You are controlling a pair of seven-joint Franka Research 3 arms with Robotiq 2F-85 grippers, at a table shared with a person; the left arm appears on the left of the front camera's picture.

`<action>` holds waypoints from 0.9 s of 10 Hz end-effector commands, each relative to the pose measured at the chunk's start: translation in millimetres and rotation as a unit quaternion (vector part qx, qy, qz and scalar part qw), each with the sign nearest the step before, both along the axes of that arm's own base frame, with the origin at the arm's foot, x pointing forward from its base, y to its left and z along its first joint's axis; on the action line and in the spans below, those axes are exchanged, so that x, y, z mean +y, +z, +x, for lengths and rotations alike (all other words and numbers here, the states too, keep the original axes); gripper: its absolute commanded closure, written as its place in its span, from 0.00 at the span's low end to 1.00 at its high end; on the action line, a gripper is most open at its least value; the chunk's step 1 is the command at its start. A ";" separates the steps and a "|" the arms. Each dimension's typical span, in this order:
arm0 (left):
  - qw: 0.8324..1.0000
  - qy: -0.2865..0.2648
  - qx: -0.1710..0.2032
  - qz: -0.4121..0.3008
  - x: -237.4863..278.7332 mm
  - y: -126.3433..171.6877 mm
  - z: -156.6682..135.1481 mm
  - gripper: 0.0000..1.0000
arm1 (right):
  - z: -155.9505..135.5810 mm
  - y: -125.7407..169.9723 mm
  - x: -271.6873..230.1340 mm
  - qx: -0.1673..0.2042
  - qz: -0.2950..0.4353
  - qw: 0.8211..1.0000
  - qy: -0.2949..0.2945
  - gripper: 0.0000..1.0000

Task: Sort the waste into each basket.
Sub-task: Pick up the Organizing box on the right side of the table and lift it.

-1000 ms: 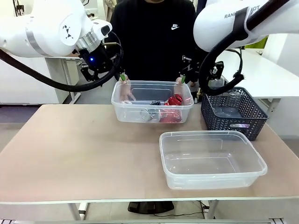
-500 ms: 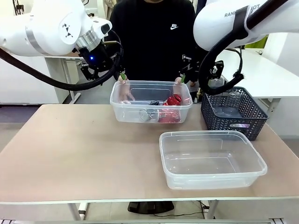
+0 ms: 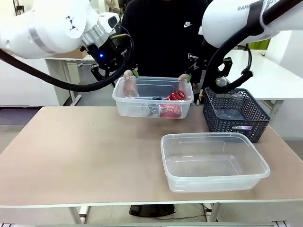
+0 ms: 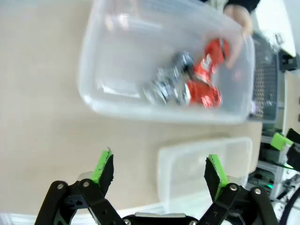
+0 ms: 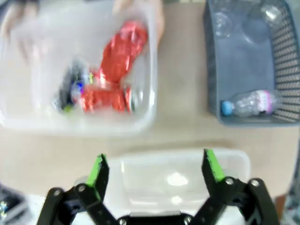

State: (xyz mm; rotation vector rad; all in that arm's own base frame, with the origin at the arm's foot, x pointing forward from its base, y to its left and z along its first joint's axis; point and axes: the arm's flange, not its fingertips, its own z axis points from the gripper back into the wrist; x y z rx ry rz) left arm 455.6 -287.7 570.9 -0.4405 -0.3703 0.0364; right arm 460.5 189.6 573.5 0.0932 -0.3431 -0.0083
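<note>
The person's hands are holding the clear tub of waste (image 3: 124, 108) at its two short ends, one hand (image 3: 128, 74) on the pic's left and the other hand (image 3: 182, 77) on the right. Compared w/ a sec ago, the tub is sitting higher and a bit farther back in the front view. Its bottom seems to be leaving the table (image 3: 71, 151), so I am judging that the person is lifting or shifting it. Both arms are also moving, the left one drifting toward the middle.

Inside the tub the red cans (image 4: 202, 89) are lying beside a silvery can (image 4: 165, 86), all loose and none gripped. The left gripper (image 4: 159, 169) is hanging above w/ jaws wide apart and nothing between them. The right gripper (image 5: 154, 168) is in the same state, spread wide and empty, over the near empty tub (image 3: 164, 158).

A clear bottle (image 5: 246, 104) is already lying in the dark lattice basket (image 3: 236, 120), which is standing right of the waste tub.

For the task this probably means that sorting is hardly begun, since the cans are waiting in a tub that is not at rest. Picking now looks risky, so waiting until the person is setting it down seems better.
</note>
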 end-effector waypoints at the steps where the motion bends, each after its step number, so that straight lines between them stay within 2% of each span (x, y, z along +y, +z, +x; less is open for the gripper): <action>1: 0.997 0.000 0.073 0.014 -46.2 -20.1 -74.3 0.00 | -90.0 -5.0 -80.7 0.039 -0.058 0.992 0.108 0.00; 2: 0.991 -0.041 0.108 0.070 -68.1 -41.5 -95.8 0.00 | -106.2 -14.8 -106.0 0.059 -0.029 0.995 0.074 0.00; 3: 0.985 -0.070 0.116 0.104 -82.1 -58.3 -107.3 0.00 | -115.2 -29.3 -118.1 0.089 -0.030 0.995 0.044 0.00; 4: 0.981 -0.087 0.130 0.116 -92.6 -70.8 -112.5 0.00 | -121.2 -42.9 -120.9 0.113 -0.058 0.991 0.048 0.00; 5: 0.983 -0.085 0.127 0.105 -100.3 -75.0 -108.8 0.00 | -121.6 -48.0 -122.9 0.124 -0.106 0.986 0.033 0.00; 6: 0.985 -0.066 0.130 0.090 -94.4 -69.5 -133.3 0.00 | -129.3 -35.3 -121.0 0.098 -0.035 0.993 0.055 0.00; 9: 0.985 -0.066 0.130 0.090 -94.4 -69.5 -133.3 0.00 | -129.3 -35.3 -121.0 0.098 -0.035 0.993 0.055 0.00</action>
